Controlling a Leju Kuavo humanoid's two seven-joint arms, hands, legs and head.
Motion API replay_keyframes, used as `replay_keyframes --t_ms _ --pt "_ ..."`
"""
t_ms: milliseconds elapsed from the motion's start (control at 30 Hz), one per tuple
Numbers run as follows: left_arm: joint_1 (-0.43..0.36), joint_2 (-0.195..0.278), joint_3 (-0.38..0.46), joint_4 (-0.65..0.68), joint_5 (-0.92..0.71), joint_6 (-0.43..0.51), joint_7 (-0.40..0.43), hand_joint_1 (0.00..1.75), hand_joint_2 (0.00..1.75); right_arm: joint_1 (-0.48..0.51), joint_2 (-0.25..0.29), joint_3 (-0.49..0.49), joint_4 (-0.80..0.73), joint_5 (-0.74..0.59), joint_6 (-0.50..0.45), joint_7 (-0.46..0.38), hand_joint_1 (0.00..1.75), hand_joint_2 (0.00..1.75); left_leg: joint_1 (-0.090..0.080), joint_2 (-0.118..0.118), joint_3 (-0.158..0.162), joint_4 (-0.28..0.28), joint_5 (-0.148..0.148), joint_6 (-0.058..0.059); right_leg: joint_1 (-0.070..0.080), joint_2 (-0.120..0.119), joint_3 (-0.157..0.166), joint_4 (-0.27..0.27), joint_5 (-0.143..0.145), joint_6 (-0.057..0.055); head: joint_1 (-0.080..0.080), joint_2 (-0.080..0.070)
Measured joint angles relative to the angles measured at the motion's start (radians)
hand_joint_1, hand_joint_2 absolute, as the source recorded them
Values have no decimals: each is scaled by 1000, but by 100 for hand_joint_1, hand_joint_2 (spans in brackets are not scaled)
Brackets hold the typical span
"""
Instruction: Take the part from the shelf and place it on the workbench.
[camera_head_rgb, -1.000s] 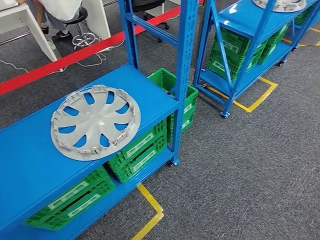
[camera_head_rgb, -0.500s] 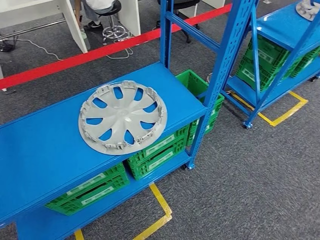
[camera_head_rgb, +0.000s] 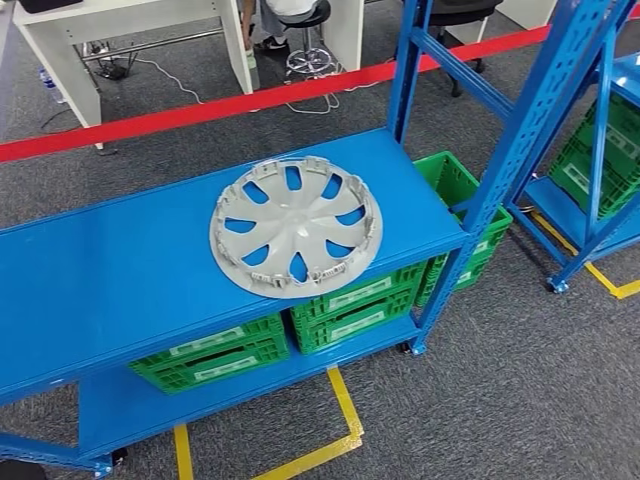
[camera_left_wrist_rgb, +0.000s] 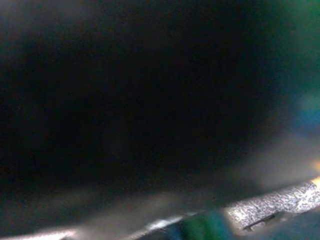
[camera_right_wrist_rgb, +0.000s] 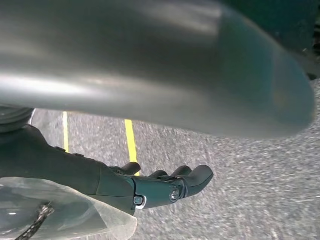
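The part is a silver-grey wheel cover (camera_head_rgb: 296, 228) with curved spokes. It lies flat on the upper board of a blue shelf rack (camera_head_rgb: 128, 270), towards the board's right end, in the head view. My right hand (camera_right_wrist_rgb: 166, 187) hangs over the grey carpet in the right wrist view, its dark fingers stretched out and holding nothing. The left wrist view is dark and blurred.
Green crates (camera_head_rgb: 355, 305) stand on the lower board under the wheel cover. A blue upright post (camera_head_rgb: 490, 190) rises at the shelf's right front corner, and a second blue rack (camera_head_rgb: 596, 150) stands further right. Yellow floor tape (camera_head_rgb: 347, 420) marks the carpet. A red line (camera_head_rgb: 226, 105) runs behind.
The whole head picture has shifted to the right, so the camera has turned. The wheel cover now sits near the picture's middle and has not moved on its shelf.
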Motion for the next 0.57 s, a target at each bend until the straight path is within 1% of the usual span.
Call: replay_keyframes --t_ms 33,67,100,133,167,200,233,267,300,333,367,400,433,467,500,533,567 --pt "-1 -1 0 1 2 -1 -1 0 0 -2 0 3 2 0 0 -1 0 0 -5 16 18 -35 5 7 2 -10 4 0 -4 5 1 0" --pt "-1 -1 1 2 3 -1 -1 0 0 -5 0 5 3 -1 0 -2 0 0 -8 21 21 -46 1 12 4 -20 10 -1 -6 10 2 0" --pt "0 -2 1 4 4 -1 -2 0 0 -8 0 7 5 -1 1 -2 0 0 -9 7 19 -48 4 17 4 -30 16 -4 -7 16 3 0" --pt "1 -3 1 5 5 -2 -3 0 0 -12 0 9 6 -2 1 -3 0 0 -6 -4 19 -52 8 22 3 -33 19 -5 -9 21 3 0" --pt "3 -4 1 7 5 -3 -4 0 0 -15 0 10 8 -3 2 -4 0 0 -4 -15 19 -56 12 29 2 -17 19 4 -19 25 4 0" --pt "3 -6 1 10 6 -4 -6 0 0 -17 0 11 10 -5 3 -7 0 0 -1 -27 20 -61 17 34 0 10 6 31 -37 29 6 0" --pt "1 -8 1 13 6 -7 -9 0 0 -18 0 13 13 -8 5 -10 0 0 2 -39 20 -64 21 39 -2 44 -19 81 -66 32 8 0" --pt "-1 -10 2 16 6 -9 -11 0 0 -19 0 15 17 -12 7 -13 0 0 2 -52 18 -64 22 41 -2 73 -53 150 -99 33 10 0" --pt "-2 -13 2 20 6 -12 -13 0 0 -19 0 19 21 -15 9 -16 0 0 1 -66 17 -64 22 43 -3 88 -90 221 -125 34 11 0" --pt "-3 -15 2 23 6 -14 -15 0 0 -19 0 22 25 -19 11 -18 0 0 1 -80 18 -64 22 44 -3 93 -121 272 -136 36 11 0" --pt "-3 -17 2 27 6 -16 -16 0 0 -19 0 25 29 -21 13 -19 0 0 1 -96 19 -64 21 44 -3 96 -136 286 -124 36 11 0" --pt "-3 -20 2 31 6 -17 -16 0 0 -20 0 27 33 -24 14 -20 0 0 1 -111 21 -63 20 43 -4 98 -131 258 -92 37 11 0" --pt "-3 -21 2 34 6 -18 -17 0 0 -21 0 28 36 -26 14 -21 0 0 2 -126 24 -63 19 40 -7 108 -109 195 -48 38 11 0" --pt "-4 -23 2 37 6 -18 -17 0 0 -24 0 30 40 -27 15 -23 0 0 2 -140 26 -62 17 37 -11 132 -80 124 -10 38 12 0" --pt "-5 -24 2 40 6 -18 -18 0 0 -26 1 31 43 -30 15 -25 0 0 1 -154 26 -58 15 32 -15 156 -54 62 15 37 11 0" --pt "-6 -26 2 43 6 -18 -20 0 0 -27 1 33 46 -32 16 -28 0 0 1 -167 24 -56 14 27 -18 176 -37 24 26 36 11 0" --pt "-7 -26 2 45 6 -18 -21 0 0 -28 1 34 47 -33 16 -30 0 0 0 -173 22 -54 13 24 -19 190 -30 12 25 35 11 0"
